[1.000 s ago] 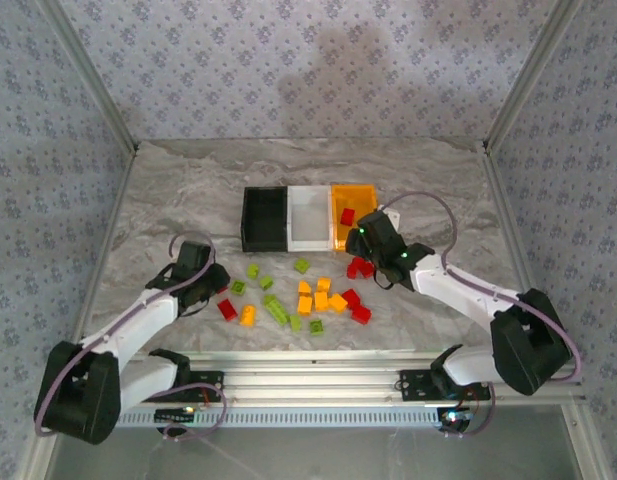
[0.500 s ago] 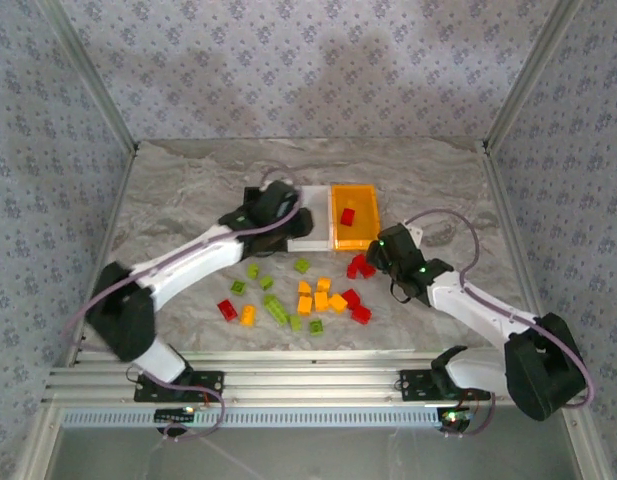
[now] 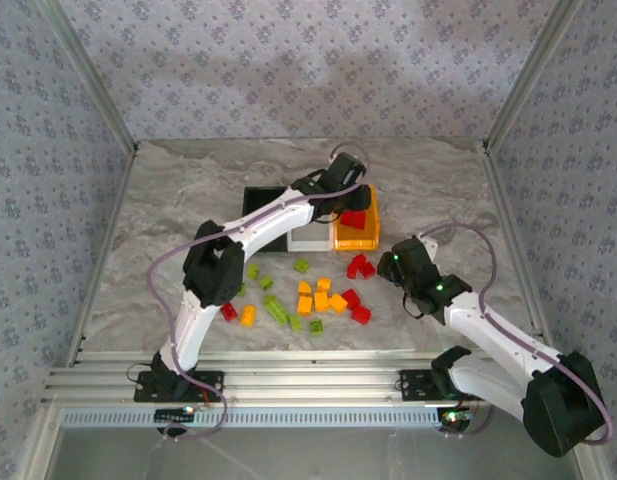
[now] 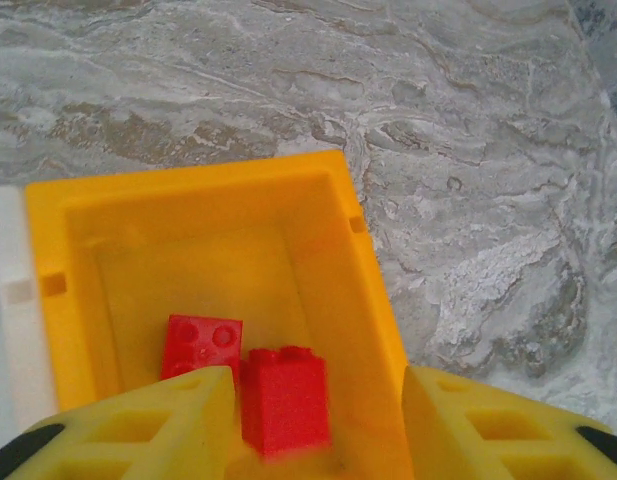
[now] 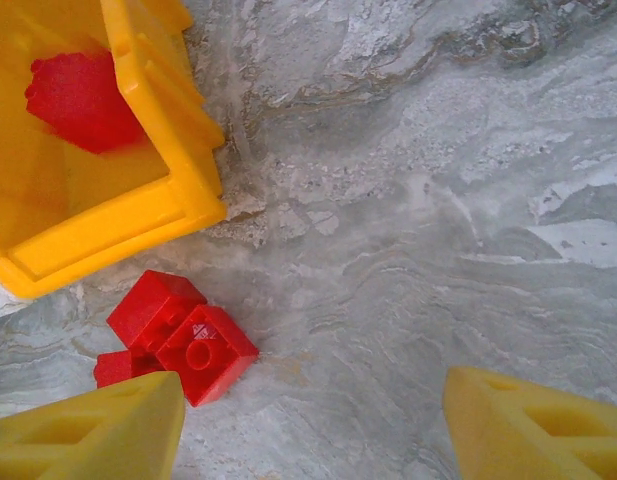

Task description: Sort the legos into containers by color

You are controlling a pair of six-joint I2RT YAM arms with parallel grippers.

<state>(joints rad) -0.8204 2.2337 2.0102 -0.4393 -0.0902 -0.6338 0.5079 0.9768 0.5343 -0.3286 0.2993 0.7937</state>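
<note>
Since a sec ago, when it sat low at the left by the loose legos [image 3: 308, 295], the left arm has swung up and across to the orange-yellow bin [image 3: 356, 238] at upper centre of the top view. The left pincer [image 4: 318, 392] has spread open over it. Its jaws stand apart and a red brick [image 4: 285, 400] sits between them untouched, inside the bin next to a second red brick [image 4: 201, 345]. The bin held one red a sec ago, so that's one more sorted, prob. just let go.

The right pincer [image 5: 313, 410] is wide open w/ nothing held. It has backed off toward lower right and hangs to the right of the red cluster [image 5: 178, 335] on the tabletop [image 3: 188, 200], just beside the bin's corner. That cluster looks like the next pick.

Green, orange and other red bricks lie mid-frame, unsorted. I can't see any bricks in the black bin [image 3: 260, 205] or white bin [image 3: 310, 238], though the arm covers part of them.
</note>
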